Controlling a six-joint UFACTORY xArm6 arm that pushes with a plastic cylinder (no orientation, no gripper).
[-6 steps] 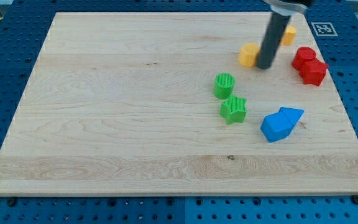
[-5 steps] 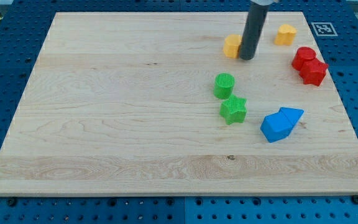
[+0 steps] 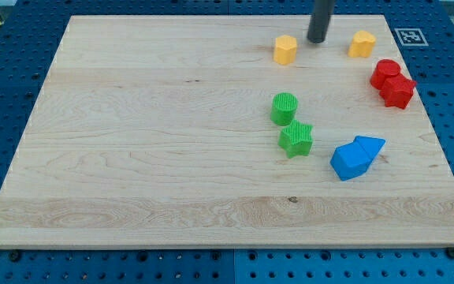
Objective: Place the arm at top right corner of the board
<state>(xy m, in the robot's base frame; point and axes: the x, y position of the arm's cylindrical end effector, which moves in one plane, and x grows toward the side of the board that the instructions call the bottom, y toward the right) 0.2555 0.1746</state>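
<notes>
Your rod [image 3: 320, 20] is standing close to upright, its long axis running up out of the view's top. My tip [image 3: 317, 40] is resting near the board's top edge, right of centre, touching nothing. There are no fingers on this rig, so nothing is being held.

Blocks you are seeing:
- Yellow block [image 3: 286, 49]: sitting just to the lower left of my tip, apart from it.
- Second yellow block [image 3: 362, 43]: lying to my tip's right, near the top edge.
- Two red blocks [image 3: 392, 82]: sitting touching each other near the right edge, below the second yellow one.
- Green cylinder [image 3: 285, 108] and green star [image 3: 296, 139]: lying close together in the board's right half, star below.
- Two blue blocks [image 3: 356, 156]: pressing together, right of the star; shapes are hard to make out.

The board [image 3: 148, 142] is lying bare across its left half. Its top right corner [image 3: 384, 17] is sitting right of the second yellow block.
</notes>
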